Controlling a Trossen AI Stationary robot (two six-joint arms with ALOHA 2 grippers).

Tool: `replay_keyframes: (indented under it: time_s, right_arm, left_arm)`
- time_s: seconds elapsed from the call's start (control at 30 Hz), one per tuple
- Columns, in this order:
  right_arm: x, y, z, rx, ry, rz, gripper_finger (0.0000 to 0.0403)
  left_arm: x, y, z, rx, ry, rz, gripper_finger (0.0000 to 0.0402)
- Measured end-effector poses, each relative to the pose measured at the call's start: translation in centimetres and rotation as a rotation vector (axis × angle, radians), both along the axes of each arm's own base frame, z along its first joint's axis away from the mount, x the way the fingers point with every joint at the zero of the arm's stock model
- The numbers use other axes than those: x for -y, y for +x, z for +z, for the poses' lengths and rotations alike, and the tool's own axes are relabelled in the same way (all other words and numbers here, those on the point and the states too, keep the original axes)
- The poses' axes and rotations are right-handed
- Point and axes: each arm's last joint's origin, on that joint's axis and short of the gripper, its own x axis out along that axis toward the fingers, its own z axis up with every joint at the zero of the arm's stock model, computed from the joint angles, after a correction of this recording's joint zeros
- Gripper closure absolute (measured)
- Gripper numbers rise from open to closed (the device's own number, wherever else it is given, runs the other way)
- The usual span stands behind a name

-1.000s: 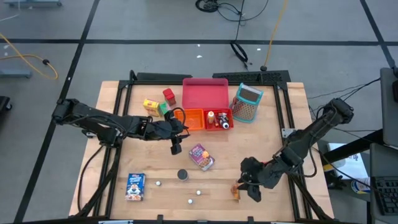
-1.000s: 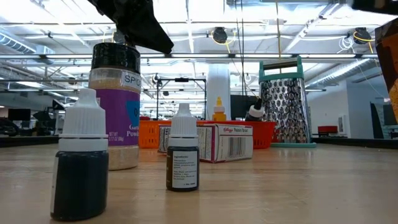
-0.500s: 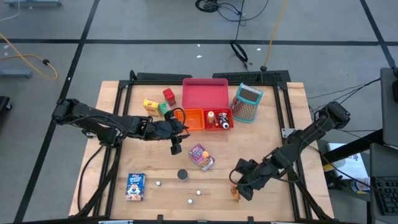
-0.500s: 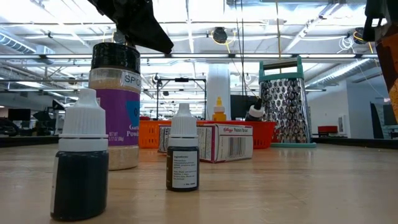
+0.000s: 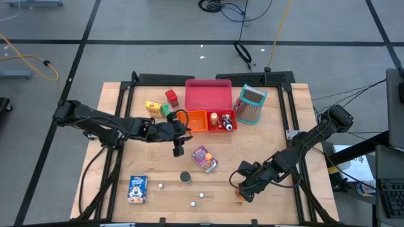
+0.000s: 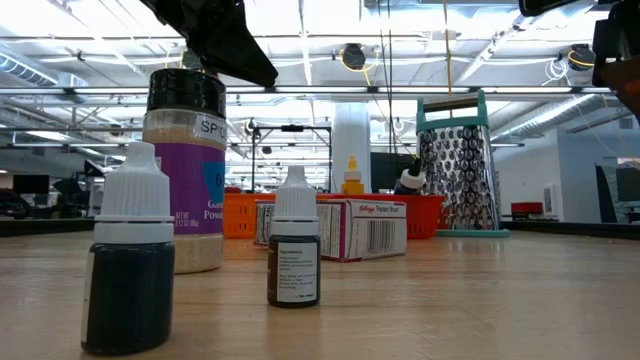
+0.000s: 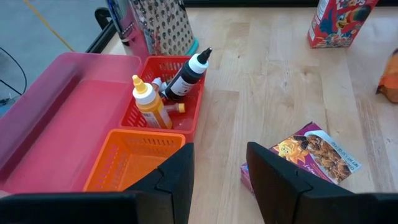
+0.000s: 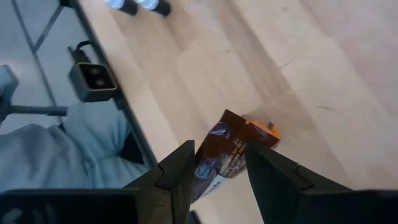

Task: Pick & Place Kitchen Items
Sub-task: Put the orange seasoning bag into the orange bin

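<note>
Cereal box (image 7: pixel 339 23) cut off; white dots (image 5: pixel 201 195) are bottle caps.

Bottles (image 5: pixel 219 120) in bin (image 5: pixel 232 127) beside tray (image 5: pixel 207 95)

We see a wooden table (image 5: pixel 278 132) with a flat pink tray (image 5: pixel 207 95) at its far middle. Touching the tray's near edge: an orange bin (image 5: pixel 196 121) and a red bin (image 5: pixel 225 128), side by side. A teal-framed metal grater (image 5: pixel 251 104) stands just right of the tray. Grey floor (image 5: pixel 57 38) with cables all around.
</note>
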Motion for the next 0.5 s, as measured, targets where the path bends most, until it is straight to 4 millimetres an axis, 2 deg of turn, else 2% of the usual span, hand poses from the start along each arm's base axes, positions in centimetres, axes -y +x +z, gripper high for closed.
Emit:
replay_keyframes:
  time_s: [0.13, 0.33, 0.5]
  right_arm:
    - [0.14, -0.18, -0.14, -0.028, -0.008, -0.016, 0.0281]
    - [0.14, -0.19, -0.15, -0.036, 0.001, -0.029, 0.0325]
    - [0.33, -0.45, 0.62, -0.006, 0.014, -0.014, 0.0336]
  left_arm:
    - [0.00, -0.03, -0.05, -0.006, 0.001, 0.000, 0.0252]
    - [0.00, -0.03, -0.04, -0.006, 0.001, 0.000, 0.0252]
    - [0.00, -0.03, -0.04, -0.005, 0.001, 0.000, 0.0252]
